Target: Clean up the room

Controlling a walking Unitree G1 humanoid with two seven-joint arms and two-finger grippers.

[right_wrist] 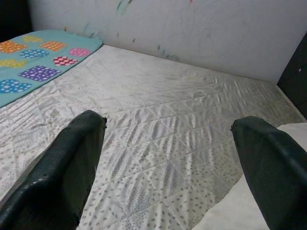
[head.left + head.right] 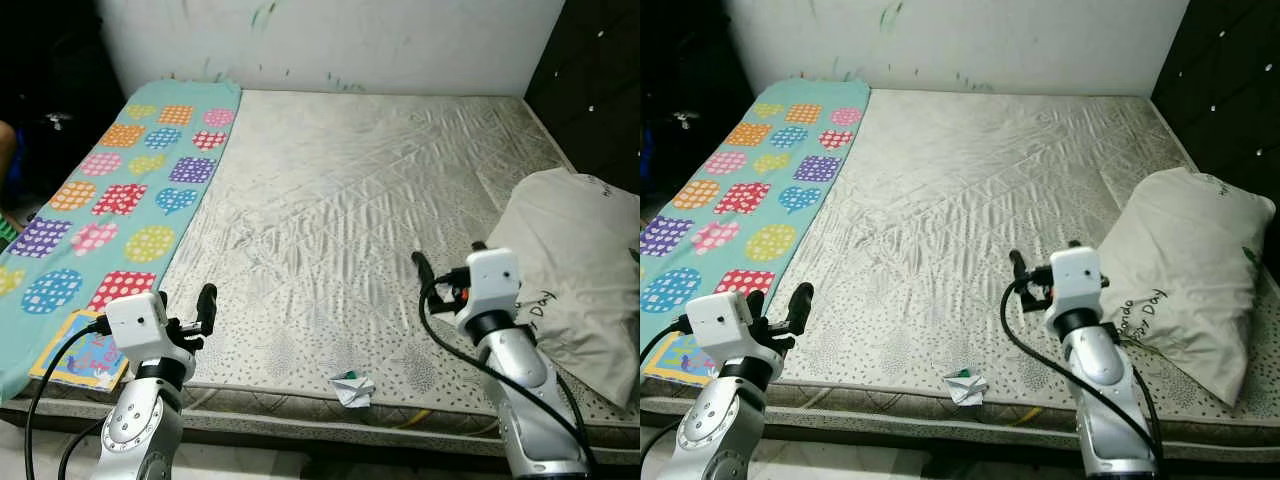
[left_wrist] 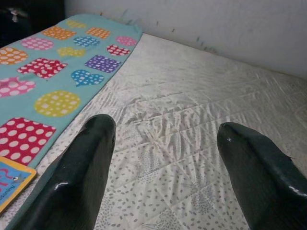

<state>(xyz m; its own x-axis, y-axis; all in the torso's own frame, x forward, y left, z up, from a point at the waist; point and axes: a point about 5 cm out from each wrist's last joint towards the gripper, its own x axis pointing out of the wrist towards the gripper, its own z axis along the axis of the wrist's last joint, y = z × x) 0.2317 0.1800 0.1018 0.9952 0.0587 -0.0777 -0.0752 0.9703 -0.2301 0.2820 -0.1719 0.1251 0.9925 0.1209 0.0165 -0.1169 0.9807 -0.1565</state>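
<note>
A bare mattress [image 2: 370, 200] is seen from the side of the bed, with the tidying judged to be not yet begun and nothing gripped. At the far left, a turquoise blanket [image 2: 110, 190] printed with dotted shapes is laid flat along the mattress's left side, running from the wall [image 2: 350, 40] to the near edge, as if spread there as a cover. A colourful children's book [image 2: 85, 355] is left lying on the blanket's near corner, close to the edge, where it could be reached from the left. Just beside it, the left hand [image 2: 195, 312] is held above the mattress near its front edge, its 2 black fingers [image 3: 81, 177] spread wide apart and empty, a stance judged to be one of readiness. Further right, a small crumpled scrap of white and green paper [image 2: 352, 387] is found at the very front edge of the mattress, between the 2 arms; it is judged the most obvious piece of litter to be removed. The right hand [image 2: 432, 272] is likewise raised over the mattress, its fingers [image 1: 67, 167] wide apart with nothing between them. At the far right, a white pillow [image 2: 575, 265] with handwriting on it is seen lying askew at the mattress's right side, touching the dark headboard panel [image 2: 600, 70], and it is judged to need straightening.
</note>
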